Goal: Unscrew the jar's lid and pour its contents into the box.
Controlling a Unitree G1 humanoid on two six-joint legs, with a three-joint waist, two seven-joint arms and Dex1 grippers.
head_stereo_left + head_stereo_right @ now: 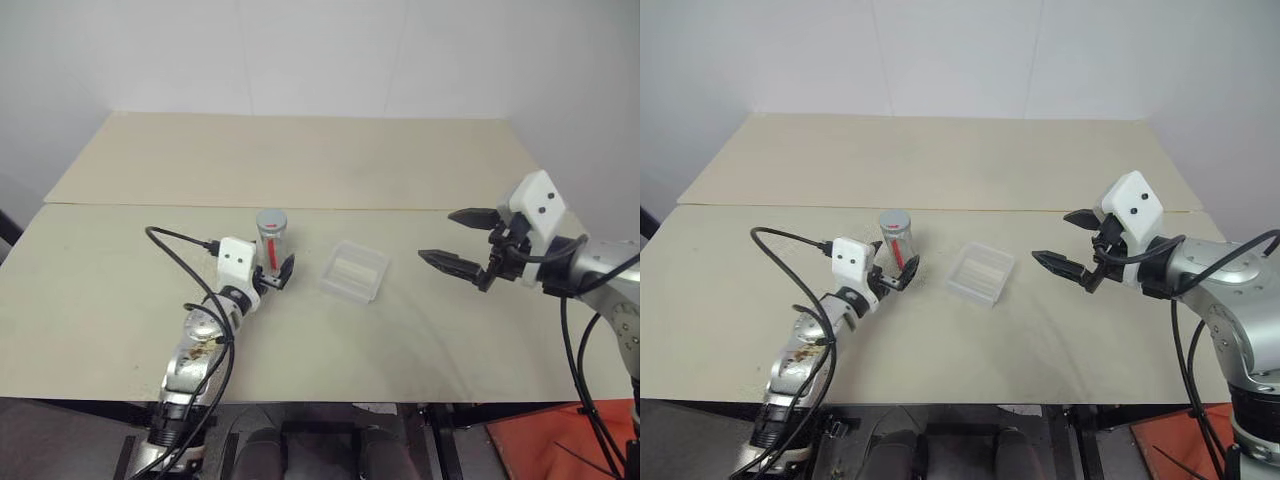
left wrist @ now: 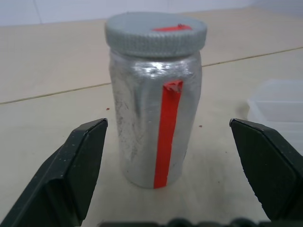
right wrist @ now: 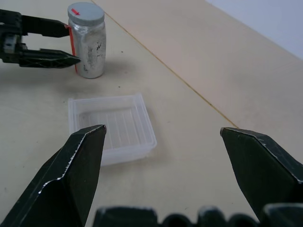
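Straddling the jar [image 2: 154, 118], left gripper [image 2: 180, 137] wide open.

Jar [image 2: 154, 118]: small cylinder standing upright on the desk [image 1: 300, 160], its wall silvery and scuffed, a red strip running down its side; lid [image 2: 155, 32]: round grey ribbed screw cap with a red mark on top, seated on the jar, closed; box [image 1: 354, 271]: shallow clear plastic tray, squarish with rounded corners, ridged floor, lying flat and open-topped near the jar, apart from it; contents not discernible.
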